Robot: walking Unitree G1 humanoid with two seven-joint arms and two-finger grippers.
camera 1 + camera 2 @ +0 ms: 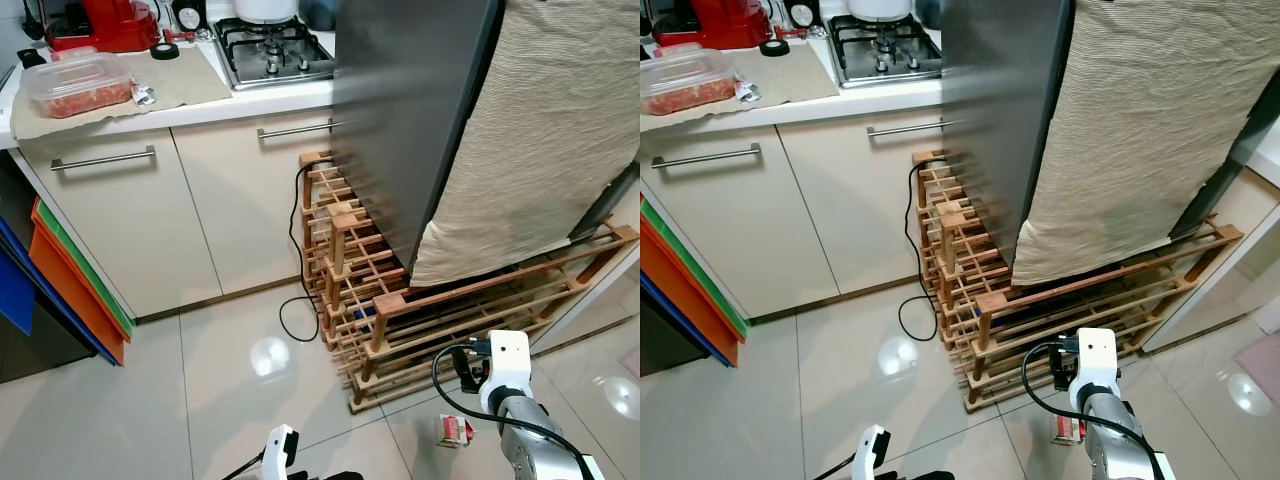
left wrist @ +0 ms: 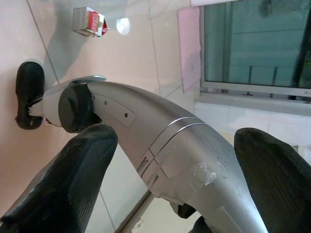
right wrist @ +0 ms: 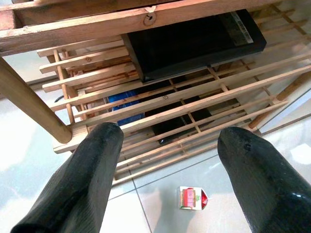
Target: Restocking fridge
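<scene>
A small red-and-white carton (image 3: 193,198) lies on its side on the pale tiled floor (image 1: 200,400), just in front of the wooden slatted rack (image 1: 400,310) that stands under the fridge (image 1: 420,110), whose front is draped with a beige cloth (image 1: 540,130). The right hand (image 3: 175,179) hangs low above the floor with its 2 black fingers (image 3: 82,179) spread wide and nothing between them — the carton sits on the floor between and beyond the fingertips, not yet touched. The left hand (image 2: 180,170) is also released, its 2 fingers apart, with the robot's own silver right arm and hand in its line of sight and the same carton (image 2: 90,22) on the tiles well beyond them. On the tabletop (image 1: 180,105) to the robot's left sit a clear plastic container (image 1: 78,85) of red food and a gas hob (image 1: 272,50). The step in hand looks like recovering the carton from the floor before any stocking can begin. The next move calls for bringing the right hand down over the carton and lining the fingers up with its narrow sides — then closing gently, since a light carton on glossy tile could slide away, and the rack's bottom rail stands close by.
</scene>
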